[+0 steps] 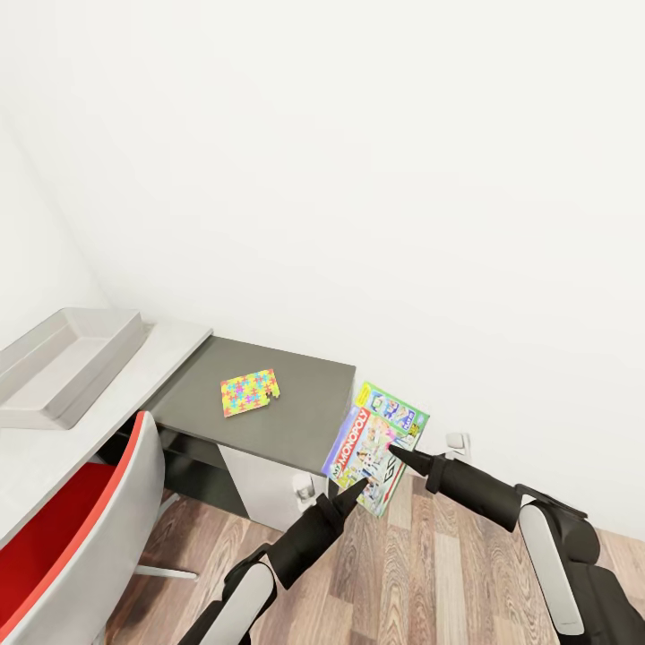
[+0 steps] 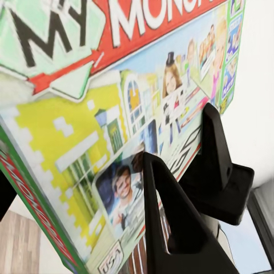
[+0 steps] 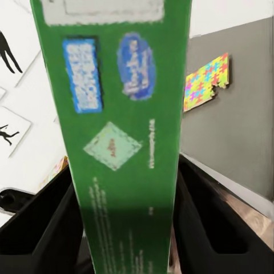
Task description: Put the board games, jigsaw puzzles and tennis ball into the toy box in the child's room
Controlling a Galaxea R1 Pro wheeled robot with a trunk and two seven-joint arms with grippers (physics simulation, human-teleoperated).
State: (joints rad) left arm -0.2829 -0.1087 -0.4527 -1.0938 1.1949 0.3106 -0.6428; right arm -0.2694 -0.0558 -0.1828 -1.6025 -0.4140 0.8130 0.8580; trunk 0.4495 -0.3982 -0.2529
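Observation:
A board game [image 1: 377, 432], a green "Monopoly" box, hangs tilted above the wooden floor, just right of a dark grey cabinet. My left gripper [image 1: 352, 495] is shut on its lower edge, one finger [image 2: 165, 217] lying across the printed face [image 2: 85, 114]. My right gripper [image 1: 397, 453] is shut on its right side, and its fingers [image 3: 217, 222] clamp the green edge [image 3: 120, 114]. A jigsaw puzzle [image 1: 252, 392] in yellow, pink, blue and green lies flat on the cabinet top [image 3: 205, 83]. The light grey toy box [image 1: 67, 363] stands on the white table [image 1: 54, 448] at the far left.
The dark grey cabinet [image 1: 305, 421] adjoins the table's right end, against the white wall. A red and white chair [image 1: 72, 537] is at the lower left, in front of the table. A wall socket [image 1: 458, 443] sits low, to the right of the held box.

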